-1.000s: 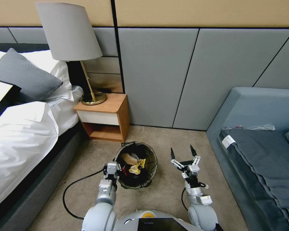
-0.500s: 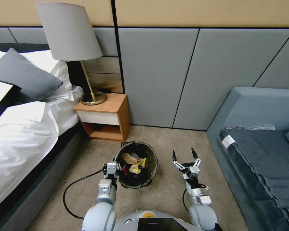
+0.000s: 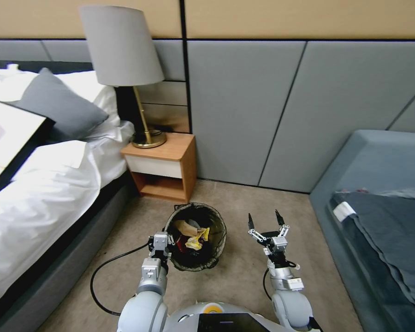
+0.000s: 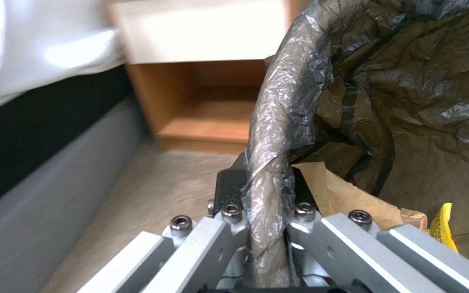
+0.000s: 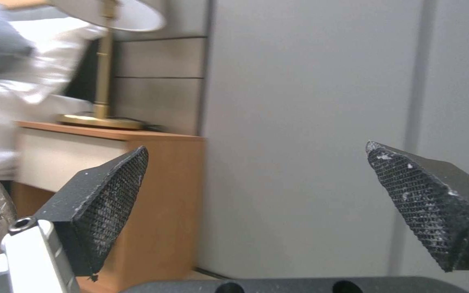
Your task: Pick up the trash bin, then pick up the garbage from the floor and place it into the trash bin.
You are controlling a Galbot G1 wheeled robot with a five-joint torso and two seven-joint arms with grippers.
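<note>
Head view swung left since earlier; left gripper (image 3: 163,247) still clamps trash bin (image 3: 196,236) rim, right gripper (image 3: 265,223) beside bin, fingers spread, pointing up.

The beige carpeted floor (image 3: 244,276) carries a wooden nightstand (image 3: 163,170) between the grey-framed white bed (image 3: 55,221) and a blue-grey sofa (image 3: 378,221).

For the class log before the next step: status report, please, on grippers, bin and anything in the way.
Left gripper shut on trash bin rim. Right gripper open, empty, beside bin. Garbage inside. Nightstand close ahead.
</note>
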